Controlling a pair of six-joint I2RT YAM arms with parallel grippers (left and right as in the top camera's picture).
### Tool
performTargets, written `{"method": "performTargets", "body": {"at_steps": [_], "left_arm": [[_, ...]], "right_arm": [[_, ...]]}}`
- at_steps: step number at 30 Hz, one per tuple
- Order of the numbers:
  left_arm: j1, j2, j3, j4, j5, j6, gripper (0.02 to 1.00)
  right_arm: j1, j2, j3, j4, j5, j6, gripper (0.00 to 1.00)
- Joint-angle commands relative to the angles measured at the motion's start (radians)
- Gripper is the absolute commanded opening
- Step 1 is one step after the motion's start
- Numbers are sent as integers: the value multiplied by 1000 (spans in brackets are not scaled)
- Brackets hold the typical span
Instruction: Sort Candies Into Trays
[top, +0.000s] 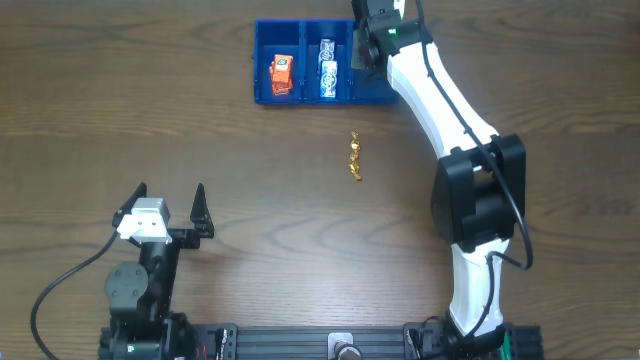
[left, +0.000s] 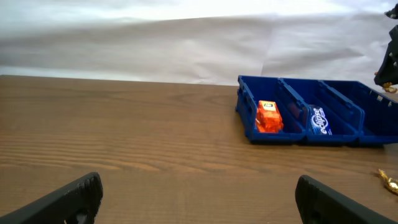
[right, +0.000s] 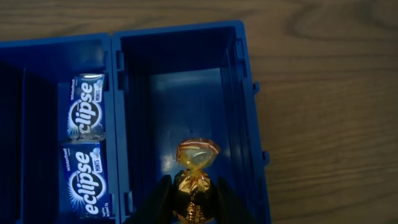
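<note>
Wooden table (top: 150, 120): right hand (right: 193, 200) grips gold-wrapped candy (right: 196, 163) over blue tray (right: 249, 93) beside lettered packs (right: 84, 115); left hand (top: 170, 192) spread.

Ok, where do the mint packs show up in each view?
Top view: mint packs in the blue tray's middle compartment.
Left wrist view: same compartment, next to the orange candy's.
Right wrist view: two packs, in the compartment beside the one under the held gold candy.
Shared landmark: the blue tray.
</note>
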Motion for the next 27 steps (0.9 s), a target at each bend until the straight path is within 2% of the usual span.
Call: {"method": "performTargets", "body": {"at_steps": [1, 4, 6, 9, 17, 23, 27], "left_arm": [[4, -6, -12, -51, 32, 6, 996], [4, -6, -12, -51, 32, 6, 993], [4, -6, -12, -51, 32, 6, 996], [4, -6, -12, -51, 32, 6, 996], [4, -6, -12, -51, 32, 6, 993], [4, -6, -12, -51, 32, 6, 996], [4, -6, -12, -51, 32, 6, 993]], "right_arm": [[-6, 1, 0, 2, 3, -13, 327], [-6, 1, 0, 2, 3, -13, 709], [-5, 1, 0, 2, 3, -13, 853], [-5, 1, 0, -2, 3, -13, 1000], [2, 1, 0, -84, -7, -5, 998], [60, -3, 0, -291, -140, -4, 1000], [116, -3, -19, -384, -235, 41, 1000]]}}
